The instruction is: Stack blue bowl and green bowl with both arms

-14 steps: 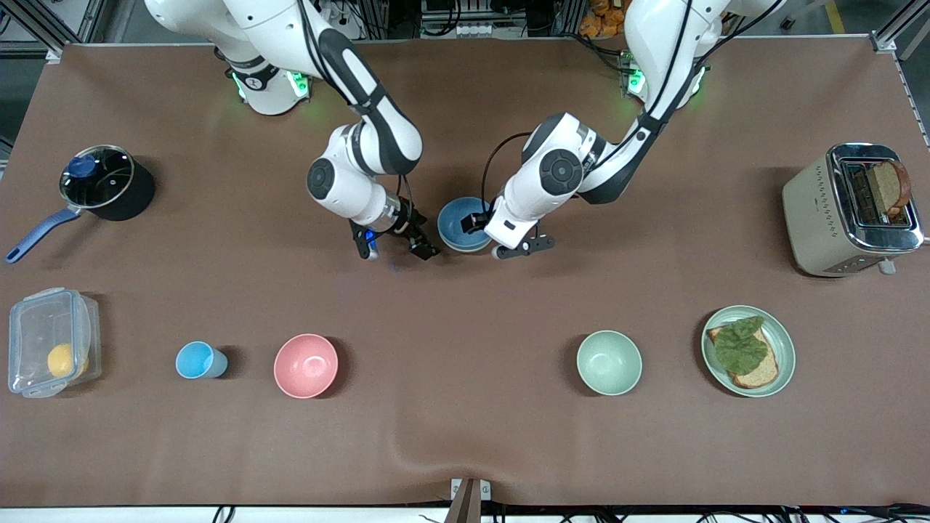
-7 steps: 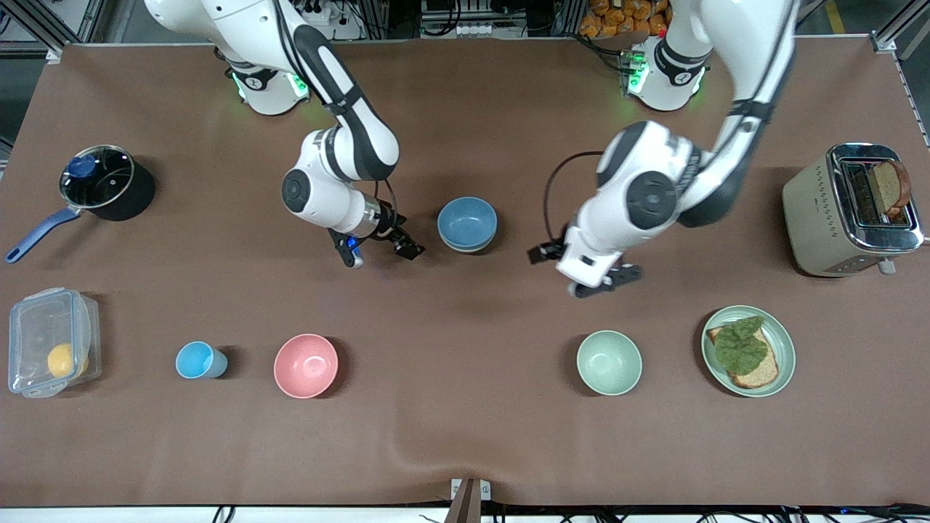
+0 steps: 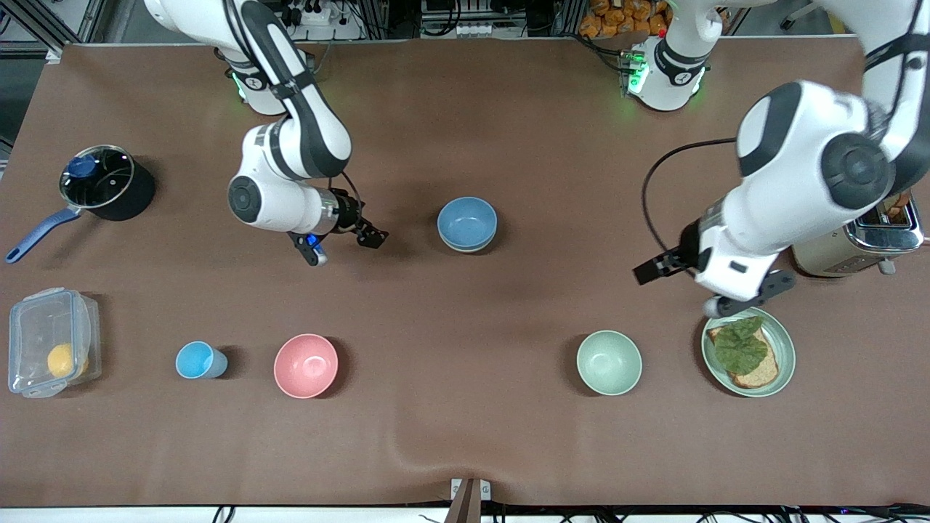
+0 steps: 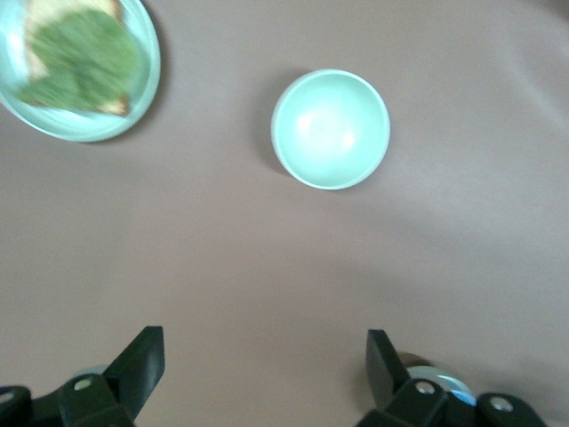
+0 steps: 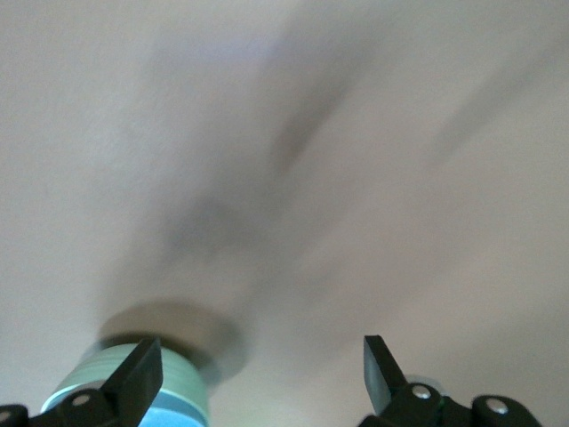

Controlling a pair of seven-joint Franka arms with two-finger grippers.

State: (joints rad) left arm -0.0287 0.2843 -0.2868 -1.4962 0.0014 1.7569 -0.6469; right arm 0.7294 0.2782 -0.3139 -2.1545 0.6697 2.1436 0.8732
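The blue bowl (image 3: 467, 221) stands in the middle of the table, nested in the green bowl, which shows only as a thin pale edge (image 3: 466, 250) under it. In the right wrist view the green wall (image 5: 177, 379) shows with blue (image 5: 172, 410) inside it. My right gripper (image 3: 341, 243) is open and empty, low over the table beside the stack, toward the right arm's end; it also shows in the right wrist view (image 5: 262, 374). My left gripper (image 3: 701, 287) is open and empty, up over the table beside the toast plate; it also shows in the left wrist view (image 4: 264, 369).
A paler mint bowl (image 3: 609, 362) (image 4: 330, 129) and a green plate with toast (image 3: 783, 341) (image 4: 142, 80) lie nearer the camera, with a pink bowl (image 3: 306, 365), a light-blue cup (image 3: 196, 360) and a clear box (image 3: 51, 341). A pot (image 3: 102, 181) and a toaster (image 3: 821, 240) stand at the ends.
My left gripper let go of the blue bowl, rose and swung toward the toaster and toast plate. My right gripper drew away from the bowl toward the right arm's end.
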